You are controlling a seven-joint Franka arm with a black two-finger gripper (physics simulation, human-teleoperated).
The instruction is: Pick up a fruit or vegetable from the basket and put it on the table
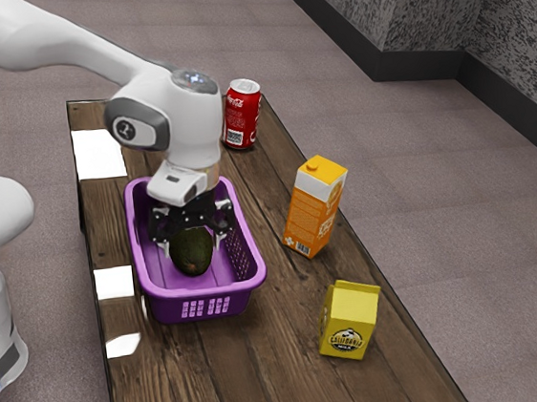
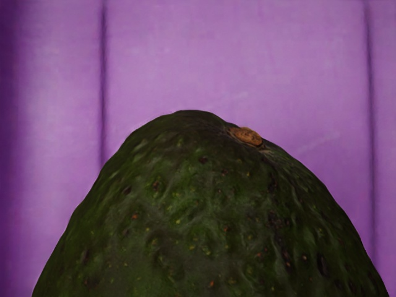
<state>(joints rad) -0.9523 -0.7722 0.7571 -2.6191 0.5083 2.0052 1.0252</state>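
Basically, reach looks about done; grip, lift and set-down remain. Gripper (image 1: 193,241) is low inside the basket, fingers apart, one on either side of the avocado (image 1: 193,254), not clamped on it. Avocado sits under the palm, between the fingers, on the basket floor. Basket (image 1: 204,290) walls surround it. Beyond that, the table (image 1: 201,381) is the set-down surface, orange carton (image 1: 313,208) standing beside the basket.
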